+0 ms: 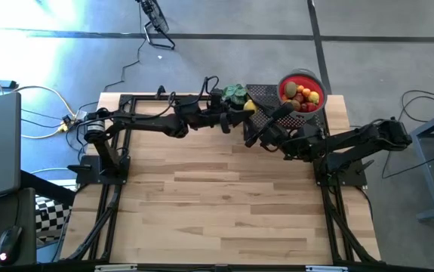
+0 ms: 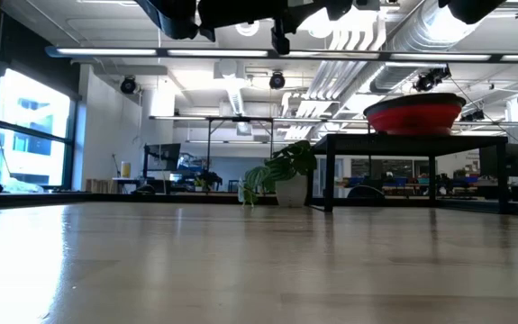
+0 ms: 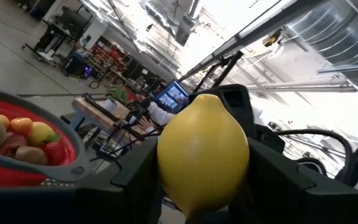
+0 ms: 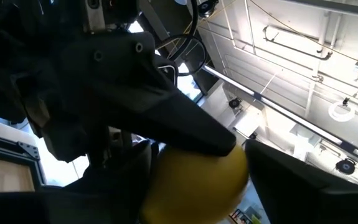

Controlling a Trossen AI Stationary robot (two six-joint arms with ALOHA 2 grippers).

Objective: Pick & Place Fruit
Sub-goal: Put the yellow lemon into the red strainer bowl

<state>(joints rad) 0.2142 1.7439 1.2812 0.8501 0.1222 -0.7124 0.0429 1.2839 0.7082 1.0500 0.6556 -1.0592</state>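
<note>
Pale wooden planks form the table, which fills the lower centre of the high view and is bordered by a dark metal frame, with grey floor around it. Both arms reach toward the upper centre of that frame, where they meet. The left gripper comes in from the left side and is pinching a yellow lemon; in the left wrist view the lemon sits squarely between the two dark fingers, which press on its sides. The right gripper comes in from the right and lies just beside the lemon, close against the left gripper. In the right wrist view the lemon appears between the right gripper's dark fingers, partly covered by the dark body of the left gripper; the fingers stand spread, and contact with the fruit cannot be confirmed. A red bowl stands at the upper right of the high view on a dark raised stand and holds the remaining fruit in orange, red, yellow and brown. A green leafy plant sits just left of the stand, near the left gripper.
</note>
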